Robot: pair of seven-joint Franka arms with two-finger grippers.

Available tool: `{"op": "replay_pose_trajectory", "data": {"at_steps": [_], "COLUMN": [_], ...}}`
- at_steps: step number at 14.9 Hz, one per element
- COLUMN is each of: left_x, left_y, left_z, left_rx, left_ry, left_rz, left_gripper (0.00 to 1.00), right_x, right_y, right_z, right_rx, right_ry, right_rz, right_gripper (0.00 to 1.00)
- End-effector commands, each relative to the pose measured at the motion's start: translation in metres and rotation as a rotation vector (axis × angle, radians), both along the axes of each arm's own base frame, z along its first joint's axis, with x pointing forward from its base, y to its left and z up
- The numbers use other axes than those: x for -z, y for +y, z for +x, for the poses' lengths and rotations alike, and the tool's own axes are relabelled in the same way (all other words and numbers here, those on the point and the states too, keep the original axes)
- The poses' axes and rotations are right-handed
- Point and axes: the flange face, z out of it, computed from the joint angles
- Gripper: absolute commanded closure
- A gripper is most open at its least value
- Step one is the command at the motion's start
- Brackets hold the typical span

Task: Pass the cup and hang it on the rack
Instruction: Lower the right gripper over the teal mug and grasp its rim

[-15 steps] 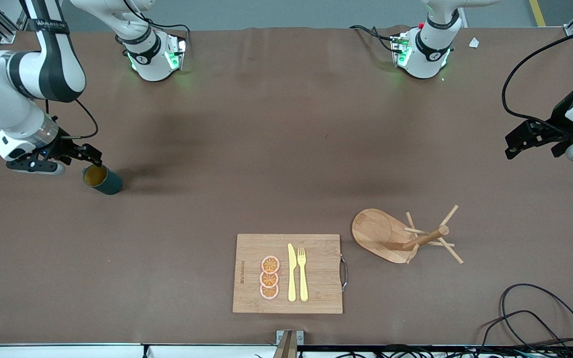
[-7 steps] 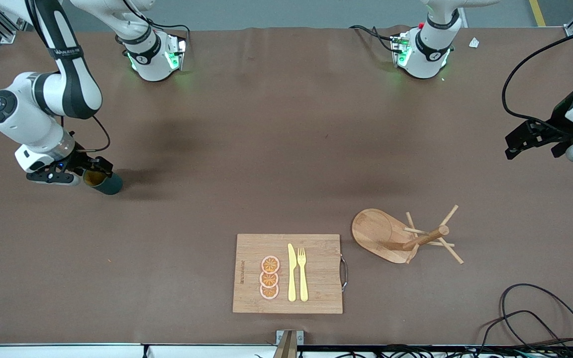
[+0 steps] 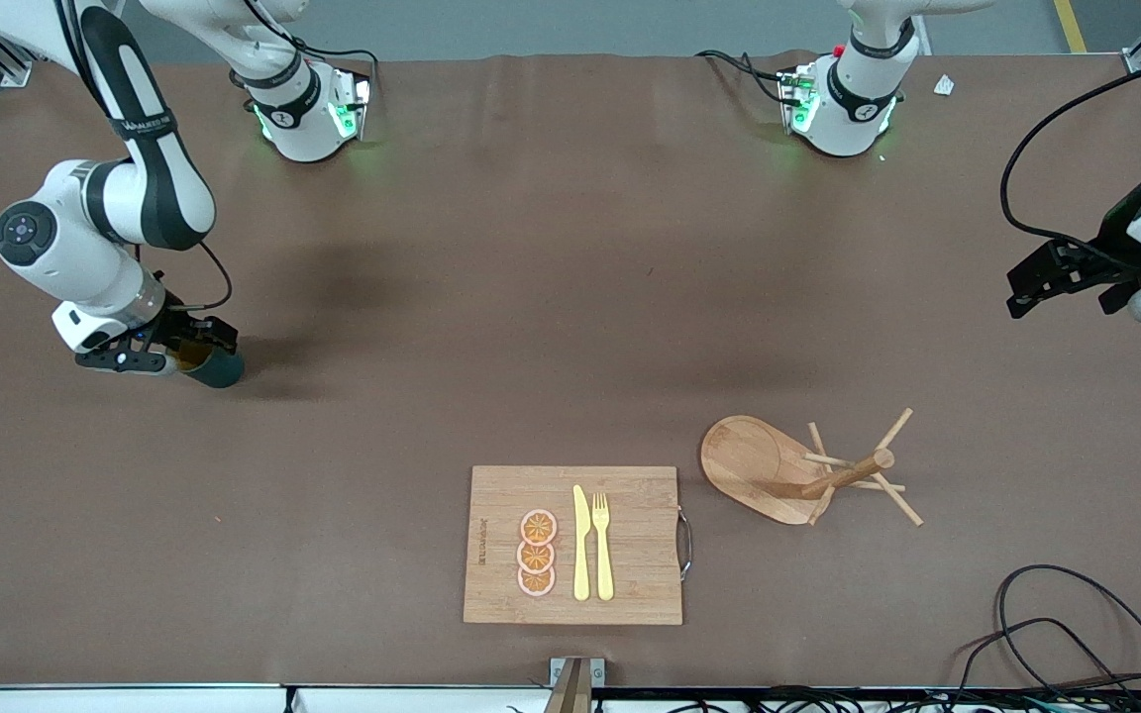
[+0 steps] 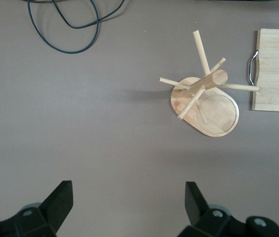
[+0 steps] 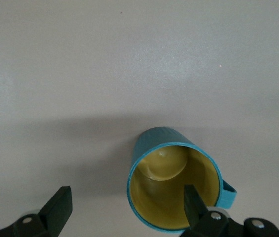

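With the right gripper (image 3: 196,344) spread wide and empty over the upright cup (image 3: 213,367), standing well apart from the rack (image 3: 759,465), one finger (image 5: 197,205) overhanging its mouth could tip it, while the left gripper (image 3: 1066,277), wide and empty, waits.

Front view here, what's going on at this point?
The right gripper is at the teal cup, jaws open, one finger inside the rim; nothing gripped yet. The cup stands on the table at the right arm's end. The left gripper waits open over the table near the wooden rack, which holds nothing.
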Motion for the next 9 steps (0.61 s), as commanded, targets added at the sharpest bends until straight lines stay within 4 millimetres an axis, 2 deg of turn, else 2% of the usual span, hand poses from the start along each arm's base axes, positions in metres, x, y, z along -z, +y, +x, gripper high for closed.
{"op": "replay_pose_trajectory", "data": {"at_steps": [1,6,9], "left_x": [-0.005,-0.005,-0.005], "left_y": [0.002,0.002,0.002], "left_z": [0.002,0.002,0.002], "left_rx": [-0.001,-0.003,-0.003], "left_ry": [0.001,0.001,0.001], "left_rz": [0.003,0.003,0.003], "left_gripper": [0.00,0.00,0.00], "right_x": [0.010,0.019,0.022], "right_y": [0.003,0.002,0.002], "right_z": [-0.007,-0.005,-0.005], "right_rx": [0.006,0.006,0.004], "right_ry": [-0.002,-0.010,-0.011], "right_rz": [0.007,0.005,0.004], "right_gripper": [0.01,0.08,0.16]}}
